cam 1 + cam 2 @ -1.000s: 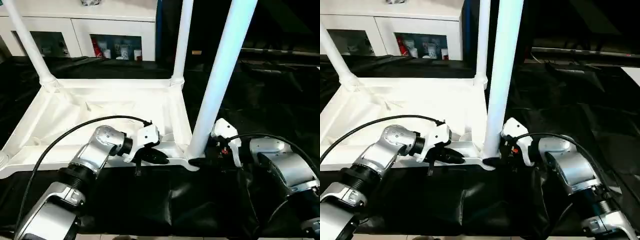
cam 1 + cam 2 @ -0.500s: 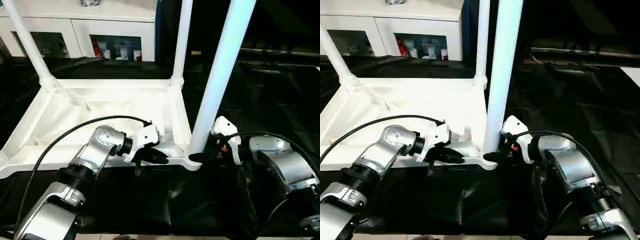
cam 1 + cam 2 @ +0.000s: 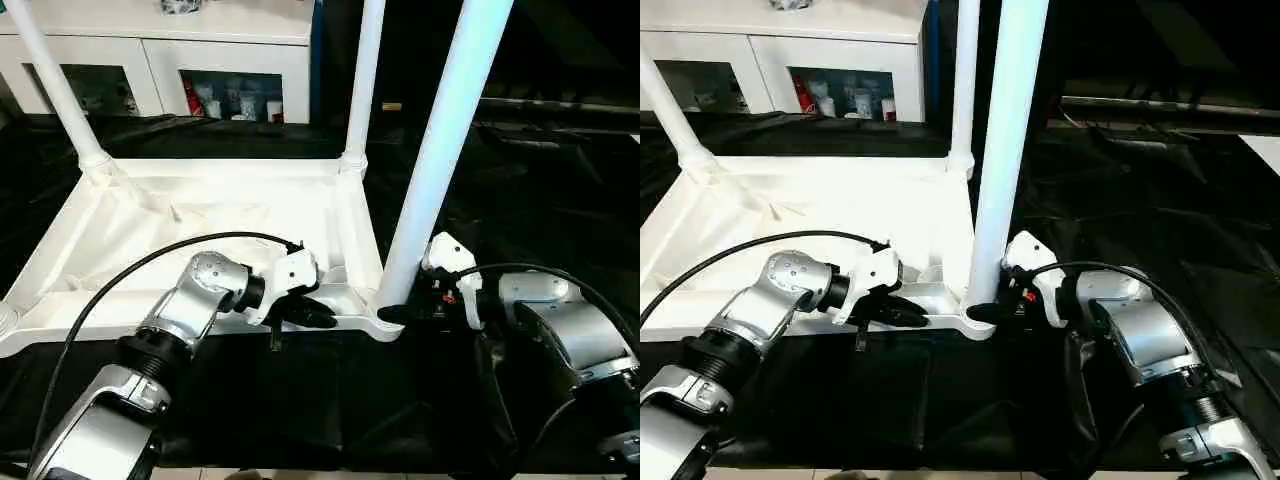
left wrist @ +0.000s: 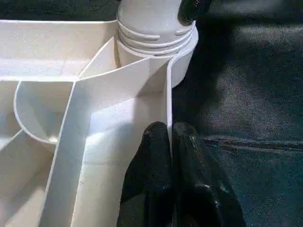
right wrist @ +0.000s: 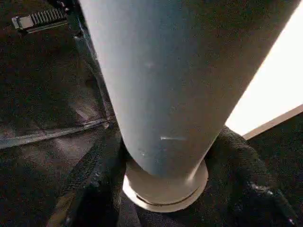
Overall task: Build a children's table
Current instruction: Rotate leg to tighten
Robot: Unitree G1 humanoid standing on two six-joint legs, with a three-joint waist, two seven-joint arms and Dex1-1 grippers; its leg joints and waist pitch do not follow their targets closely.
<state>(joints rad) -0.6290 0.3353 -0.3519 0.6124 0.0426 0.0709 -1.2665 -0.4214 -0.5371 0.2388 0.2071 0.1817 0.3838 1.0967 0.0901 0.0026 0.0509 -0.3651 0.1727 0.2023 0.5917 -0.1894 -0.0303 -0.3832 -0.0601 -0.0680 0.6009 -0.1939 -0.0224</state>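
Observation:
The children's table top (image 3: pixel 200 215) lies upside down on the black work table. Three white legs stand in its corner sockets: far left (image 3: pixel 55 85), far right (image 3: pixel 365 70) and near right (image 3: pixel 440 150). My left gripper (image 3: pixel 312 316) is shut on the top's thin near rim (image 4: pixel 169 94), just left of the near right socket. One black finger (image 4: pixel 154 142) lies on each side of that wall. My right gripper (image 3: pixel 393 313) is shut around the base of the near right leg (image 5: pixel 161 85), right above its socket, with a finger (image 5: pixel 241 165) on either side.
A white cabinet with glass doors (image 3: pixel 230 60) stands behind the black-covered work table (image 3: pixel 300 400). A black cable (image 3: pixel 150 262) arcs over my left forearm. The table top's near left corner socket (image 3: pixel 5 322) sits at the picture's left edge.
My right gripper's fingers have closed in on the base of the near right leg. My left gripper has kept its hold on the rim.

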